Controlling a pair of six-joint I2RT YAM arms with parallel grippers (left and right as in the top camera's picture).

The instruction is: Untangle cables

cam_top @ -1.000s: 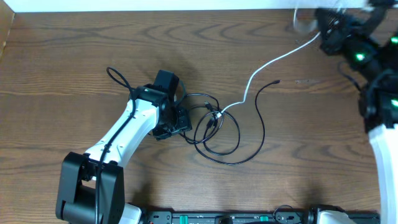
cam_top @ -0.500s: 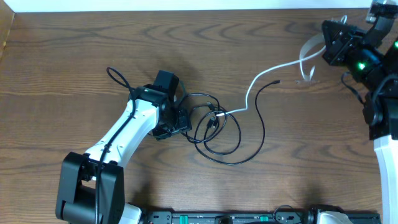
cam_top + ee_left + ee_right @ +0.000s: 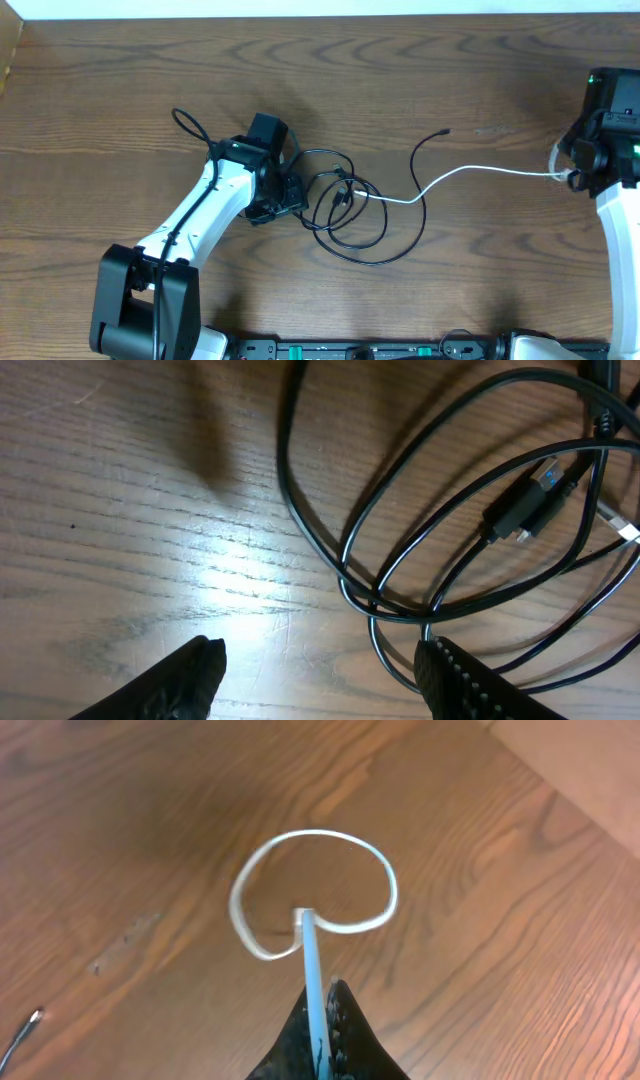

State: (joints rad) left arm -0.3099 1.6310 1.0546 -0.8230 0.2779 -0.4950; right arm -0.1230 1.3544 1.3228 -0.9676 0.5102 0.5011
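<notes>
White cable (image 3: 311, 970) — in right jaws

My left arm (image 3: 215, 205): white shell, thin black cable (image 3: 183, 222) along it, black base block (image 3: 140, 305). My right arm (image 3: 620, 250): white link, black wrist housing (image 3: 612, 105), green lights. Left fingertips (image 3: 470, 680) black, textured edge; right fingertips (image 3: 340, 1040) black, tapered.

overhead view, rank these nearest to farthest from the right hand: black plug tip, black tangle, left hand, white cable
1. white cable, gripped in the right hand
2. black plug tip, centre right, farther back
3. black tangle, table centre
4. left hand, just left of the tangle
</notes>
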